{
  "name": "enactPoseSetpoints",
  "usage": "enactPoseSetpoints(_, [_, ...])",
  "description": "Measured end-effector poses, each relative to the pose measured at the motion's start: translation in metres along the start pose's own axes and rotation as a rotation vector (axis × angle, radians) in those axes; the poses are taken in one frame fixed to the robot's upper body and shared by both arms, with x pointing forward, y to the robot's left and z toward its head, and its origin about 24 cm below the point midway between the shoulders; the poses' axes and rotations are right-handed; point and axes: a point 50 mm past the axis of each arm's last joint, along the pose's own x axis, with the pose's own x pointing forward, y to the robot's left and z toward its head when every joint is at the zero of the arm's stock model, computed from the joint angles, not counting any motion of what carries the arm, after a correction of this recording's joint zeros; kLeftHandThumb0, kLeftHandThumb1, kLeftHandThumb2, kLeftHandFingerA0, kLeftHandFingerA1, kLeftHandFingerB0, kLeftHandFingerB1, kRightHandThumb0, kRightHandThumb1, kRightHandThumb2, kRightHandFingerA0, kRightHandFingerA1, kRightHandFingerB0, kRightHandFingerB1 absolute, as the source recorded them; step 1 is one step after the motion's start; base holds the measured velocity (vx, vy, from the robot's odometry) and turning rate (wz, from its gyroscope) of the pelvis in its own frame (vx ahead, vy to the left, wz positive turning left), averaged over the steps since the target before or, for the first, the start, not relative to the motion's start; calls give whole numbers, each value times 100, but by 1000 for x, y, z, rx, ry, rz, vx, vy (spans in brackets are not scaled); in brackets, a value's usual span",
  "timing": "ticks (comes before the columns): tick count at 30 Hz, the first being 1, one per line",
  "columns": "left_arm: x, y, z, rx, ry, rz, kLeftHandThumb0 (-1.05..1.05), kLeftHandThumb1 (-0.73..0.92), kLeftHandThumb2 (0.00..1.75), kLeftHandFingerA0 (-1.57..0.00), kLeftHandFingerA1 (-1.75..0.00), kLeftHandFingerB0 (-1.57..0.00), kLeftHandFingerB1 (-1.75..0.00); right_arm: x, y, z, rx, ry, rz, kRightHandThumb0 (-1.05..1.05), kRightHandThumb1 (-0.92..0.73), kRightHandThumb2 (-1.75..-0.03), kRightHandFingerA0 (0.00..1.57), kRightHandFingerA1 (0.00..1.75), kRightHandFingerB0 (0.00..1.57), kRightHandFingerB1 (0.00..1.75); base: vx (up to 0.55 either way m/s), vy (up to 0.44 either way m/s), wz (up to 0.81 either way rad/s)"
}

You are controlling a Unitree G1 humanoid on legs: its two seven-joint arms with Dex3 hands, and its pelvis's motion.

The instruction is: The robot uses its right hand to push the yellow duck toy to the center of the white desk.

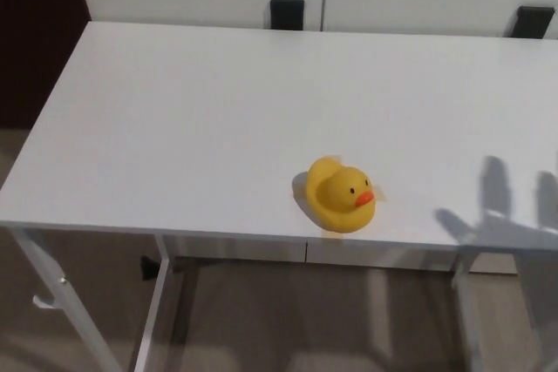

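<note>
A yellow duck toy (pixel 340 194) with an orange beak sits near the front edge of the white desk (pixel 218 111), a little right of the middle, its beak turned to the right. Neither of my hands shows in the head view. A hand-shaped shadow lies on the desk at the right front, apart from the duck.
Two black brackets (pixel 287 13) (pixel 533 21) stand at the desk's back edge against a white wall. Under the front edge are white desk legs (pixel 159 302) and a beige floor. A dark area lies off the desk's left side.
</note>
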Motion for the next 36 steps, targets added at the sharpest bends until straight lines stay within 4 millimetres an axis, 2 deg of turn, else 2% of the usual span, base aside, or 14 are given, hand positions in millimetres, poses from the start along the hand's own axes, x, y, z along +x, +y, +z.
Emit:
enactPoseSetpoints(3, [0, 0, -1, 0, 3, 1, 9, 7, 102, -129, -119, -125, -116, -4, -24, -18, -9, 40, -33, -105, -87, -123, 0, 30, 0, 22, 0, 0, 0])
enactPoseSetpoints(4, [0, 0, -1, 0, 3, 1, 48, -17, 175, -123, -110, -125, -106, -4, -24, -18, -9, 40, -33, -98, -73, -94, 0, 35, 0, 15, 0, 0, 0])
enactPoseSetpoints(7, [0, 0, -2, 0, 7, 1, 55, -14, 175, -123, -111, -129, -107, -22, -71, -54, -7, 131, -80, -82, -65, -90, 0, 30, 0, 21, 0, 0, 0])
enactPoseSetpoints(8, [0, 0, -2, 0, 7, 1, 10, 0, 98, -131, -119, -129, -117, -22, -71, -54, -7, 131, -80, -33, -72, -61, 16, 49, 3, 38, 0, 0, 0])
enactPoseSetpoints(12, [0, 0, -1, -1, 4, 0, 10, 0, 98, -131, -119, -129, -117, -48, -104, -89, 9, 230, -90, -33, -72, -61, 16, 49, 3, 38, 0, 0, 0])
enactPoseSetpoints(13, [0, 0, -1, -1, 4, 0, 57, -19, 175, -123, -108, -128, -108, -48, -104, -89, 9, 230, -90, -3, -64, -82, 43, 49, 19, 41, 0, 0, 0])
enactPoseSetpoints(15, [0, 1, -2, -1, 7, 1, 57, -19, 175, -123, -108, -128, -108, -62, -113, -107, 23, 290, -95, -3, -64, -82, 43, 49, 19, 41, 0, 0, 0])
enactPoseSetpoints(16, [-1, 1, -3, 0, 9, 1, 56, -13, 175, -125, -111, -128, -108, -77, -121, -125, 42, 350, -99, 4, -48, -102, 82, 48, 53, 47, 0, 0, 0])
enactPoseSetpoints(17, [0, 0, -2, -1, 6, 1, 56, -13, 175, -125, -111, -128, -108, -82, -125, -131, 52, 372, -108, 4, -48, -102, 82, 48, 53, 47, 0, 0, 0])
enactPoseSetpoints(18, [0, 1, -2, -1, 7, 1, 51, -18, 175, -126, -109, -131, -106, -91, -130, -141, 65, 406, -122, -7, -57, -78, 113, 57, 84, 56, 0, 0, 0])
enactPoseSetpoints(24, [0, 0, -1, -1, 5, 1, 53, -17, 175, -127, -108, -131, -106, -131, -142, -179, 125, 570, -185, -7, -59, -84, 113, 59, 86, 58, 0, 0, 0])
enactPoseSetpoints(25, [0, 1, -3, -1, 10, 1, 11, 6, 101, -131, -120, -127, -116, -148, -143, -192, 153, 638, -197, -10, -61, -86, 117, 64, 88, 60, 0, 0, 0])
enactPoseSetpoints(29, [-1, 2, -4, 1, 16, 5, 11, 3, 99, -129, -119, -127, -116, -178, -136, -213, 238, 750, -215, -12, -61, -85, 116, 63, 88, 58, 0, 0, 0])
enactPoseSetpoints(36, [-1, 6, -6, 5, 22, 12, 11, 3, 100, -133, -121, -129, -118, -191, -120, -221, 277, 787, -133, -13, -62, -85, 114, 61, 87, 57, 0, 0, 0])
